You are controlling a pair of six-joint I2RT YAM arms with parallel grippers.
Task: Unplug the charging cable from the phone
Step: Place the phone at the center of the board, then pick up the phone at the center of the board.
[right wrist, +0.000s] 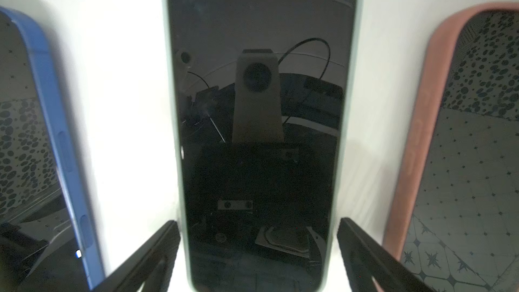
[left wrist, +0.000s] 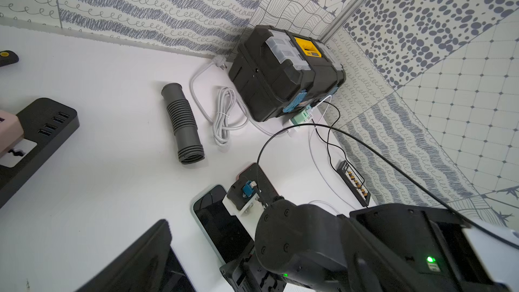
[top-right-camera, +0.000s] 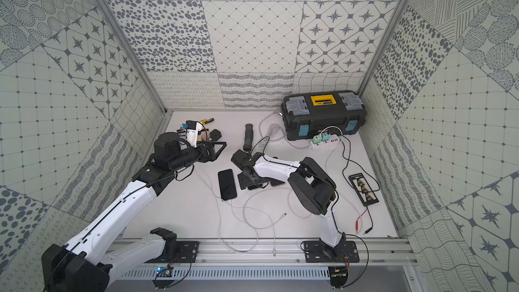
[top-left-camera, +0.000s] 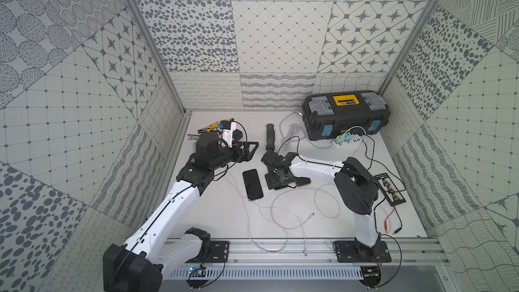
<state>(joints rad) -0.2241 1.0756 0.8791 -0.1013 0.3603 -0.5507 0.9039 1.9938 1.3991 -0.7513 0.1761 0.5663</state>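
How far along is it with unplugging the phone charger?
Looks done: one white cable's plug lies loose, in no phone. In hand: the right gripper, jaws open, straddles the pale-cased black phone, gripping nothing. Remaining: a second white cable looks plugged into the neighbouring dark-screened phone; the left gripper hangs open, well away.

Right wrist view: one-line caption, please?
Open right hand straddles the middle phone, between a blue-cased phone and a pink-cased phone.

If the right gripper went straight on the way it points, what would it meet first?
Likely the middle phone: the right gripper points at its screen, open fingers either side, though height above it is unclear.
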